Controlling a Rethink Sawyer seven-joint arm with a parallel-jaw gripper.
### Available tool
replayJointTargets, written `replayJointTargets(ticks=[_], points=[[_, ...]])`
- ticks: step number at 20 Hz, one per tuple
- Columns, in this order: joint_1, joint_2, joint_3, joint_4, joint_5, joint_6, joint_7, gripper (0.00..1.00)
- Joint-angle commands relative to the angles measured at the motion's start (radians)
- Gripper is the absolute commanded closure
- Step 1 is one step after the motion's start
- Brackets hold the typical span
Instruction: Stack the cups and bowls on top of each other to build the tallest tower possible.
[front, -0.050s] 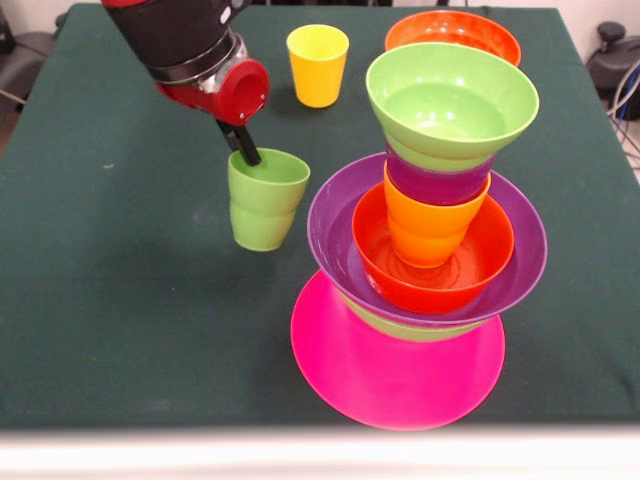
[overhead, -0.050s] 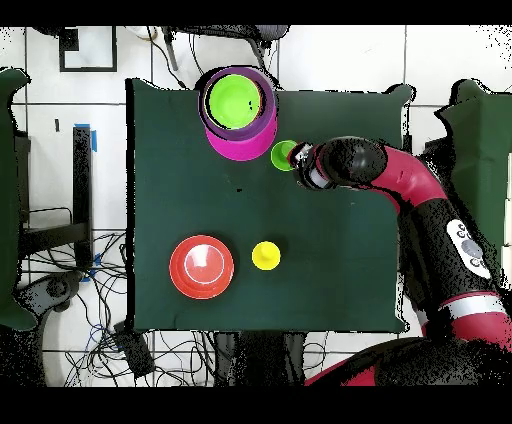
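The tower (front, -0.050s: 425, 250) stands upright at one end of the green table (front, -0.050s: 120, 300), its long axis vertical: wide pink base (front, -0.050s: 395, 375), purple bowl (front, -0.050s: 525, 250), orange-red bowl (front, -0.050s: 480, 265), orange cup (front, -0.050s: 430, 225), purple cup (front, -0.050s: 435, 185) and light green bowl (front, -0.050s: 450, 105) opening upward. The arm (front, -0.050s: 190, 45) slants down beside it, its gripper (front, -0.050s: 243, 148) clamped on the rim of a light green cup (front, -0.050s: 265, 200), mouth up, close beside the tower. A second orange-red bowl (front, -0.050s: 452, 32) and a yellow cup (front, -0.050s: 318, 63) stand well apart behind.

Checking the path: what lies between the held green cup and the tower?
Nothing: bare green cloth separates the green cup from the tower, seen in the front view.
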Motion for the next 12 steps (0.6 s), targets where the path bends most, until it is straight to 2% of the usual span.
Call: replayJointTargets(ticks=[1, 4, 12], points=[[0.024, 0.009, 0.023, -0.036, -0.057, 0.058, -0.234, 1.0], [0.044, 0.024, 0.006, -0.088, -0.075, 0.1, -0.246, 1.0], [0.067, 0.003, -0.023, -0.086, -0.096, 0.174, -0.233, 1.0]])
